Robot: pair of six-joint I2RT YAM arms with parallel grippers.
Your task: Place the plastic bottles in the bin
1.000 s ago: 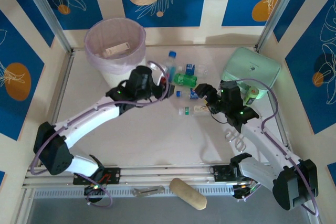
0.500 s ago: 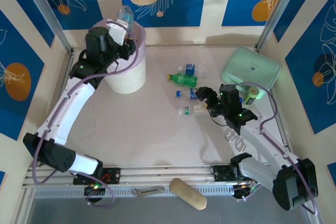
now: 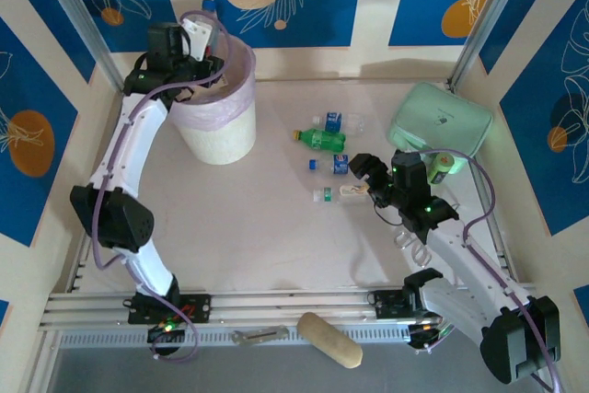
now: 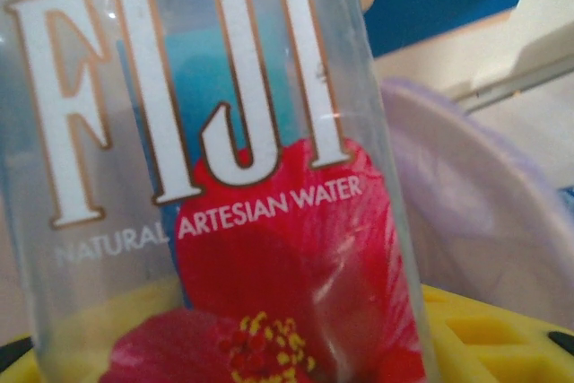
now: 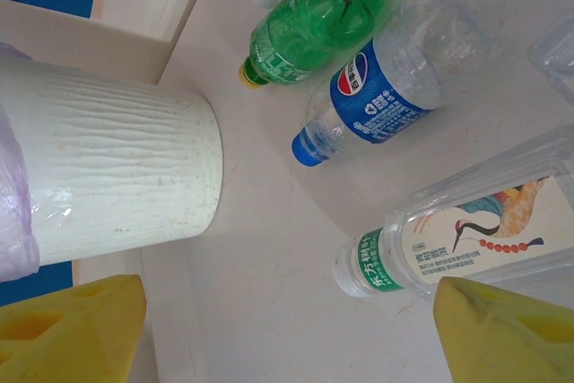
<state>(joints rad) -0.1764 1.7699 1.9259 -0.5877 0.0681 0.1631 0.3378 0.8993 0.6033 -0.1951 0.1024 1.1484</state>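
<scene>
My left gripper is up at the far left rim of the bin, a cream-white basket lined with a pale pink bag. In the left wrist view the left gripper is shut on a clear Fiji bottle, with the pink bag's edge behind it. My right gripper stands open well above the table. A clear cream-labelled bottle lies by its right finger. A green bottle, a Pepsi-labelled bottle and a blue-labelled one lie beyond.
A mint-green zip pouch sits at the right, with a green bottle in front of it beside my right arm. A tan oblong object lies on the near rail. Aluminium posts and patterned walls close off the back.
My left arm has swung from the table's middle up and left to the bin's far rim, carrying the bottle. The right gripper has shifted only slightly.
</scene>
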